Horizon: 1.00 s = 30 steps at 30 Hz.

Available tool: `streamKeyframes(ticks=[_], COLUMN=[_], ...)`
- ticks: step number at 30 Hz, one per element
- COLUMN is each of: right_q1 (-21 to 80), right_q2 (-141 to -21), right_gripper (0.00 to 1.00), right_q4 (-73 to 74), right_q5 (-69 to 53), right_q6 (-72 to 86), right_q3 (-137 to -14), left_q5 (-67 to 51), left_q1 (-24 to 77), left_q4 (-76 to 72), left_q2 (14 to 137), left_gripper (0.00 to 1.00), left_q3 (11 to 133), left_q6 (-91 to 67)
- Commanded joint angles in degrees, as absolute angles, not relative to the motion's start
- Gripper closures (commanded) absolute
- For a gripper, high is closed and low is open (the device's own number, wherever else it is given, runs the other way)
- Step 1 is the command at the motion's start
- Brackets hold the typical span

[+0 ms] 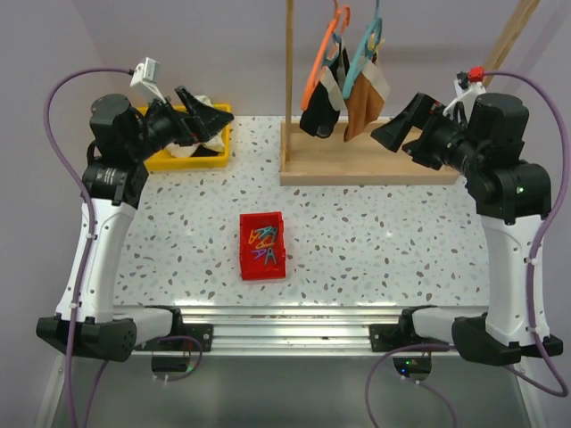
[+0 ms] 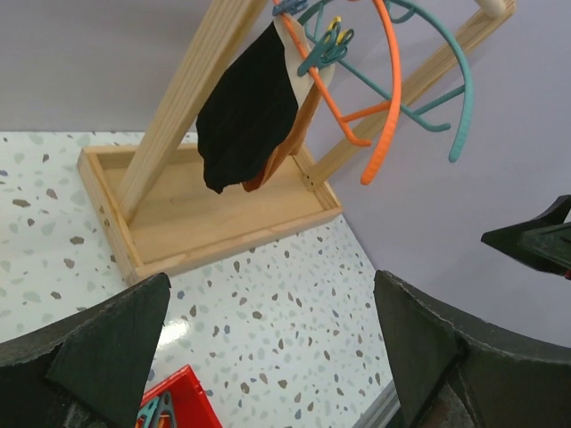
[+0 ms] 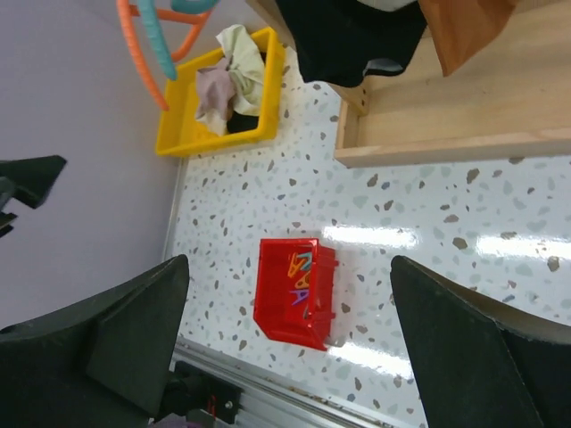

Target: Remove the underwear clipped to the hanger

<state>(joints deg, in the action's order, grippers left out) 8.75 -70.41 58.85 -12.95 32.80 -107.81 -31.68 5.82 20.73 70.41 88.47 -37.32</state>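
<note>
Both garments hang clipped at the back of the table [image 1: 401,241]. The black underwear [image 1: 321,111] is on the orange hanger [image 1: 318,67] and the rust-brown underwear [image 1: 363,107] is on the teal hanger [image 1: 359,62], side by side and overlapping above the wooden rack base [image 1: 375,165]. The left arm [image 1: 107,223] is raised over the yellow bin [image 1: 174,162], well apart from the rack, with its jaws spread wide and empty. The right arm [image 1: 513,259] sits just beside the rack on the brown garment's side, its jaws equally wide and holding nothing.

Nothing has been taken off yet, as far as I can judge. My worry is the clips [image 2: 326,49]. If an arm tugs the cloth without opening them, the hanger will likely swing or slide off its rod, or the light rack may be dragged. Because the two pieces overlap, one closing of the jaws could catch both, or nip a hanger arm instead of fabric. The soft cloth may also stretch rather than pull free. A dropped garment could land in the rack base rather than near the red clip bin [image 1: 263,245].
</note>
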Motion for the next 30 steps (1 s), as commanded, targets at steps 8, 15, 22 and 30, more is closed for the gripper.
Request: streamKeyframes(ticks=[8,15,22,30], right_q1=[8.96,13.26,21.44,22.68], right_q2=[-84.61,-97.29,-100.98,-103.19], right_gripper=[0.02,0.02,0.02,0.06], right_q4=[58.24,62.32,58.62,63.81], right_q5=[-24.53,-15.42,2.59,21.17], right_q6=[31.82,32.43,33.92,38.23], right_q3=[-130.92,-146.44,-147.74,-148.36], left_q5=[-35.42,-34.98,-33.93,-32.43], left_q1=[6.15,6.15,6.15,6.15], left_q4=[21.79,23.55,24.43,25.22], left_q2=[63.28,61.18,59.06,57.04], left_gripper=[0.00,0.00,0.00,0.00], left_q3=[82.27,80.77,78.75,75.68], left_q6=[-36.56,-35.51,-34.28,-32.96])
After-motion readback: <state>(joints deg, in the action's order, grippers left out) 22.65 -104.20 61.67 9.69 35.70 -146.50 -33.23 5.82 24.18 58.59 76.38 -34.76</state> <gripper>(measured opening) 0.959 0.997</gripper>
